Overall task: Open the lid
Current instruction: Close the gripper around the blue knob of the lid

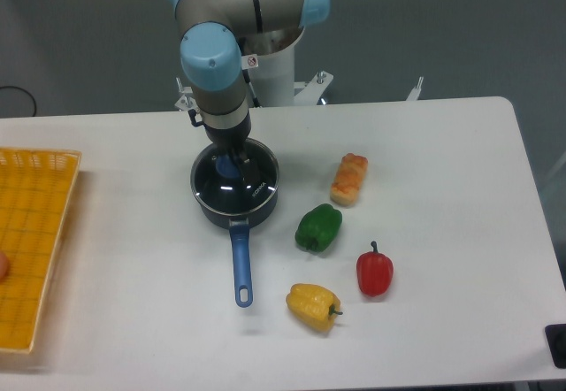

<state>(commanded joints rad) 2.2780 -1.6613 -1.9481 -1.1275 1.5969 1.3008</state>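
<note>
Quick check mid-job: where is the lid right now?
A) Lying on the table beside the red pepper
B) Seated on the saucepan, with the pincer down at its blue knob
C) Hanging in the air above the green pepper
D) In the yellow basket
B: the lid sits flat on the saucepan, and the pincer is down at its blue knob.

Three peppers — one saucepan.
</note>
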